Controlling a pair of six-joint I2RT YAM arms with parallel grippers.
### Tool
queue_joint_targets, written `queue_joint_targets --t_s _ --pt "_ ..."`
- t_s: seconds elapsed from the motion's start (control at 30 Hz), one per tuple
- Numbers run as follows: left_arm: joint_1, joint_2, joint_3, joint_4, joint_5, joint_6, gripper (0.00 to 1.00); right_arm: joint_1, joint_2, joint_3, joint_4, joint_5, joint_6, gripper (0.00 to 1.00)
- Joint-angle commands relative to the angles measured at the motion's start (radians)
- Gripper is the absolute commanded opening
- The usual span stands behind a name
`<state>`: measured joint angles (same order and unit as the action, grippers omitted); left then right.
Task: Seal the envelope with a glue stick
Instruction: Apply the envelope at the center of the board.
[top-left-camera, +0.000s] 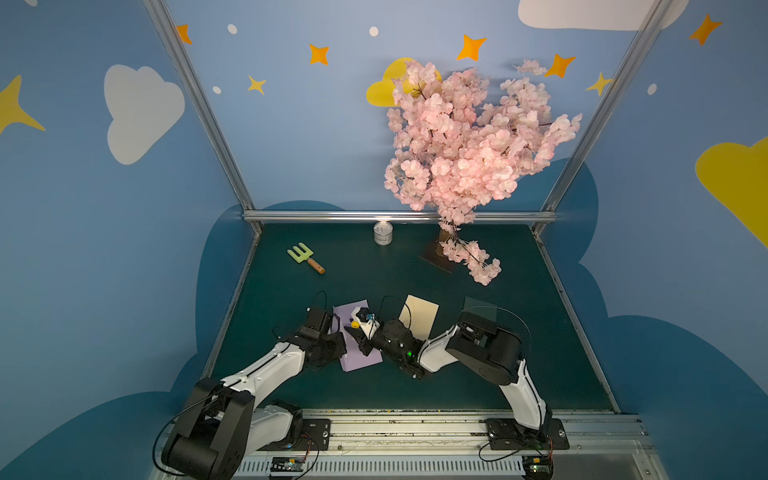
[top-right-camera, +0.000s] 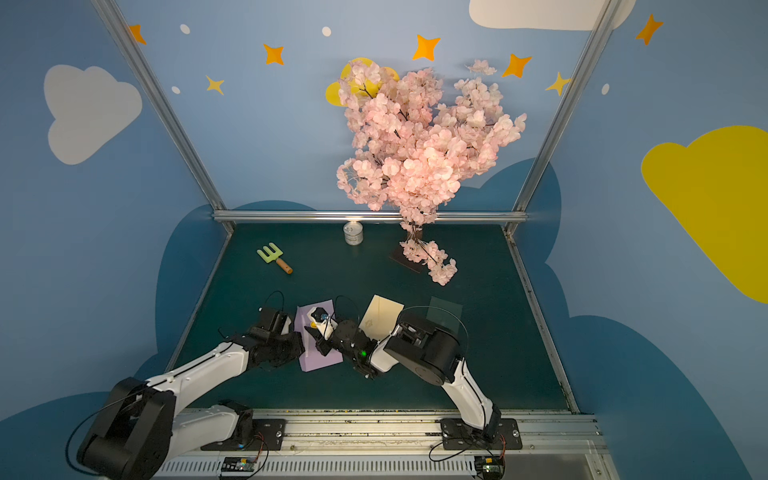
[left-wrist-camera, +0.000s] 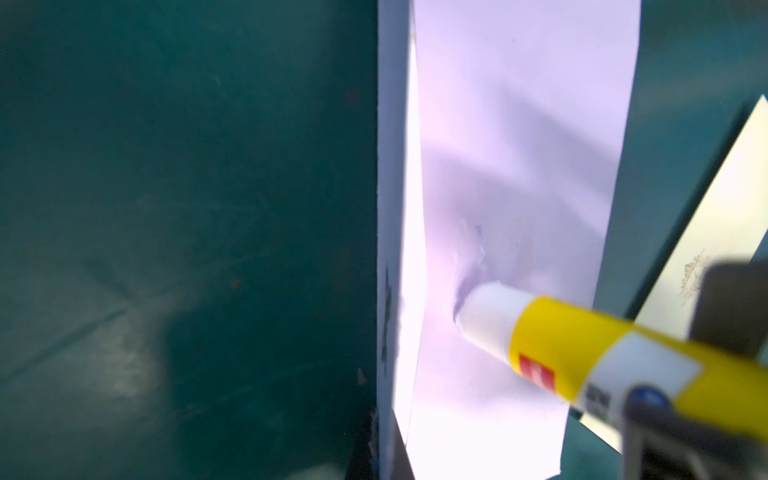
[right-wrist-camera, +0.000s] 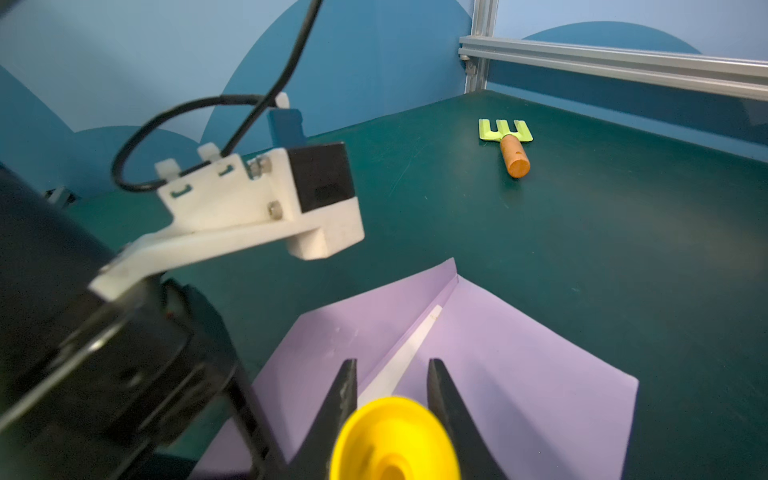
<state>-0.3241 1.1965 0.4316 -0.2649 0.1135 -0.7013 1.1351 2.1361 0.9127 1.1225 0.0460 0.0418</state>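
Print on glue stick (left-wrist-camera: 573, 347) illegible

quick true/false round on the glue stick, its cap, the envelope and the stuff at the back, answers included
1. The glue stick has its white tip pressed on the purple envelope. True.
2. The right gripper holds the yellow cap. False: it holds the glue stick itself.
3. The green garden fork lies on the envelope. False: it lies on the bare mat, farther back, apart from the envelope.
4. The can is tipped on its side. False: it stands upright near the back rail.
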Motion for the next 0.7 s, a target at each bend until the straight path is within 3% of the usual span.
queue_joint_targets --t_s 0.0,0.2,0.4,0.67 --pt "-0.004 0.003 -0.019 0.007 -0.02 -0.01 0.03 0.037 -0.066 -0.043 -0.094 0.016 0.024 0.0" --pt "-0.007 -0.004 -0.03 0.025 -0.003 -0.007 0.03 0.058 -0.049 -0.024 -0.116 0.045 0.058 0.0" --pt "-0.01 -0.017 -0.046 0.024 -0.003 -0.009 0.03 0.035 0.023 0.052 -0.127 0.167 0.054 0.0" --pt "-0.009 -0.034 -0.065 0.025 0.002 -0.018 0.03 -0.009 0.103 0.161 -0.177 0.168 0.076 0.0"
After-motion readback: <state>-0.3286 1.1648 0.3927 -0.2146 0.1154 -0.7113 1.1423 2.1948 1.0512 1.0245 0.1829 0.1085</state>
